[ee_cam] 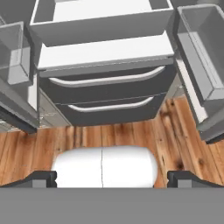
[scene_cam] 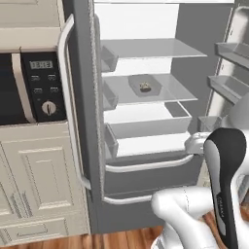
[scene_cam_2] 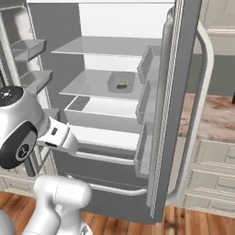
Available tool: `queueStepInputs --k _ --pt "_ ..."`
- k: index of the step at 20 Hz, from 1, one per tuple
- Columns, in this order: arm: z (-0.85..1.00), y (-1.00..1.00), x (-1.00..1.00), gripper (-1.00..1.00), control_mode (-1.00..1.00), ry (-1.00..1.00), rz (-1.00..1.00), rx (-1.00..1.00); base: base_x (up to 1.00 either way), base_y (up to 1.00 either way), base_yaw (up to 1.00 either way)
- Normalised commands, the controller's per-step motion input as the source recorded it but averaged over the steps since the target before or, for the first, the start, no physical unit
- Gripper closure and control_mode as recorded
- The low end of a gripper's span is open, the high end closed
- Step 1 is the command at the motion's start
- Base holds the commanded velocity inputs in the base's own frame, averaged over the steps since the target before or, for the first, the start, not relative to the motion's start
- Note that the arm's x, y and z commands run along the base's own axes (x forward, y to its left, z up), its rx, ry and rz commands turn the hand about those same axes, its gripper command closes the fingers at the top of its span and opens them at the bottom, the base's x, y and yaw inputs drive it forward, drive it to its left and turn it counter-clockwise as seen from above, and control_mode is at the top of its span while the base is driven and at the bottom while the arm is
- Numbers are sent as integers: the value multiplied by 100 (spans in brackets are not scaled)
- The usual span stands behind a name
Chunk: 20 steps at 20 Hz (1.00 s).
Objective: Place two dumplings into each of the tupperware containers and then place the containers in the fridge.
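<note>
In the left base view, the fridge fills the centre and right of the frame: matte silver-grey doors swung open, a smooth white interior, flat pale shelves and clear door bins, with a long curved white handle running down left of centre. On the middle shelf, just above frame centre, sits a shallow dark grey, slightly translucent tupperware container with rounded corners, holding small speckled tan dumplings. A black microwave panel with a round knob occupies the left edge. In the right base view, the same container rests on the middle shelf near frame centre. In the hand view, the gripper shows two dark fingertips at the bottom corners, spread wide and holding nothing, above glossy wooden floor and the fridge's dark lower drawers.
</note>
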Motion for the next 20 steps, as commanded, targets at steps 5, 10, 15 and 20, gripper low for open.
queueStepInputs --k 5,10,15,20 --pt "0 0 0 -100 100 0 0 0 -100 12 -8" --pt "0 0 0 -100 100 0 0 0 -100 29 -64" --pt "0 0 0 -100 100 0 0 0 -100 24 -85" --pt "0 0 0 -100 100 0 0 0 -97 22 -86"
